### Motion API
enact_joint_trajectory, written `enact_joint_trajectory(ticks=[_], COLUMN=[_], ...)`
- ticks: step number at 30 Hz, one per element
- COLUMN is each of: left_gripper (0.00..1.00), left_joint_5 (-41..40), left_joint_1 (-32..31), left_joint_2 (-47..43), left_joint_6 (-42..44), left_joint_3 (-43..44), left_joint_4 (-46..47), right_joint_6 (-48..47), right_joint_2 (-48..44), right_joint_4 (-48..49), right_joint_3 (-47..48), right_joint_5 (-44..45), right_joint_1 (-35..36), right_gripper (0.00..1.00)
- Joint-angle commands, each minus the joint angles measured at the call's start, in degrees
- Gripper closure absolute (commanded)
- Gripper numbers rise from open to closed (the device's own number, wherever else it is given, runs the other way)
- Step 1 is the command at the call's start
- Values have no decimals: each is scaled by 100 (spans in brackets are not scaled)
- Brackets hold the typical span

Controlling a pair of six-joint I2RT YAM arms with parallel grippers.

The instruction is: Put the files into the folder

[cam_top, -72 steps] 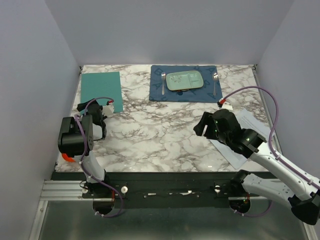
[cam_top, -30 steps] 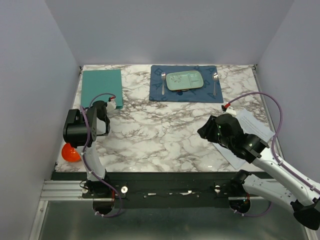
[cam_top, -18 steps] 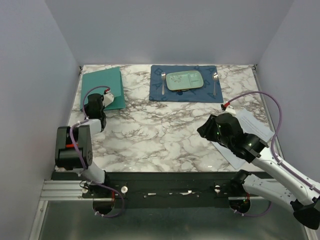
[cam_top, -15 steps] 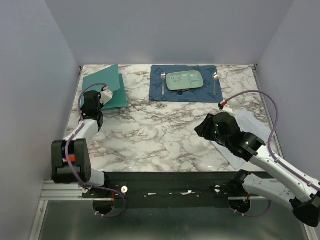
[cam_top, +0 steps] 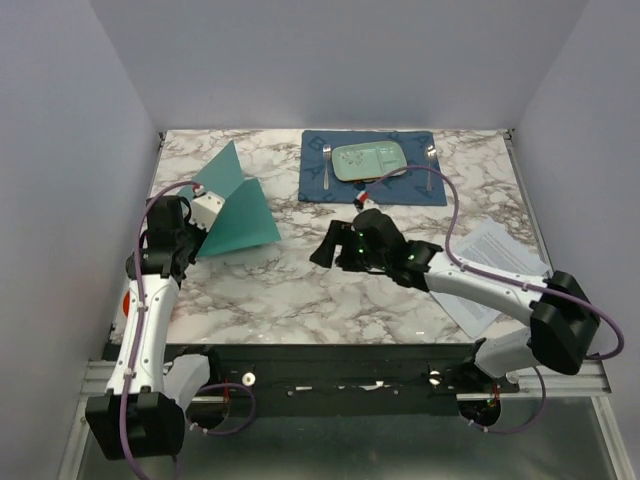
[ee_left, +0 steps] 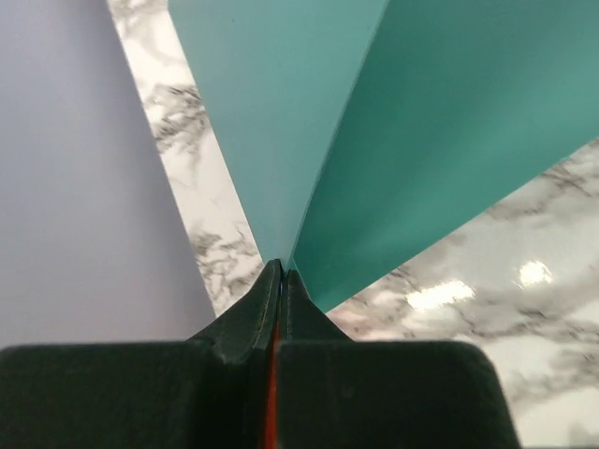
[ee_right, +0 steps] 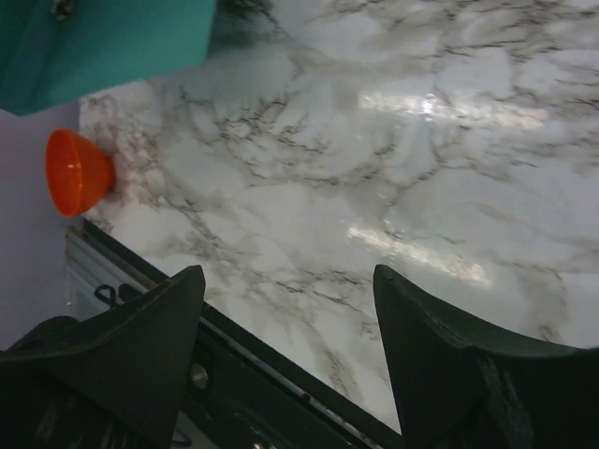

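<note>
The teal folder (cam_top: pixel 243 215) is held half open at the table's left. Its front leaf is raised off the back leaf (cam_top: pixel 221 168). My left gripper (cam_top: pixel 203 222) is shut on the near corner of that raised leaf. In the left wrist view the closed jaws (ee_left: pixel 283 268) pinch the folder (ee_left: pixel 449 131) where the two leaves meet. The files (cam_top: pixel 497 248), white printed sheets, lie flat at the right edge of the table, partly under my right arm. My right gripper (cam_top: pixel 322 247) hovers open over the middle of the table with nothing between its fingers (ee_right: pixel 178 318).
A dark blue placemat (cam_top: pixel 415 188) at the back holds a pale green plate (cam_top: pixel 370 160) and cutlery. An orange bowl (ee_right: pixel 77 171) sits by the left wall near the table's front edge. The folder's corner (ee_right: pixel 103 37) shows at the top left of the right wrist view.
The left gripper has lifted the folder, opening it into a tent. The right arm has swung left from the files to the table's middle, and its jaws have spread wide.
</note>
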Motion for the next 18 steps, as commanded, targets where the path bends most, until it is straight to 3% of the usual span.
enact_joint_trajectory(ticks=[1,10,18], left_gripper=[100,100,100], left_joint_5=[486,478,504], left_joint_1=[3,12,12], left_joint_2=[-454,-806,-797], left_joint_6=[-347,-434,-470], left_joint_3=[140,228,272], left_joint_4=[-1311,-1734,-1804], right_joint_6=[393,1439,1580], right_joint_2=[902,2335,2924], right_joint_4=[1357,3108,3127], right_joint_3=[691,903,1193], right_joint_5=[-820,-1585,-1621], right_joint_1=[210,237,245], right_gripper=[18,18,18])
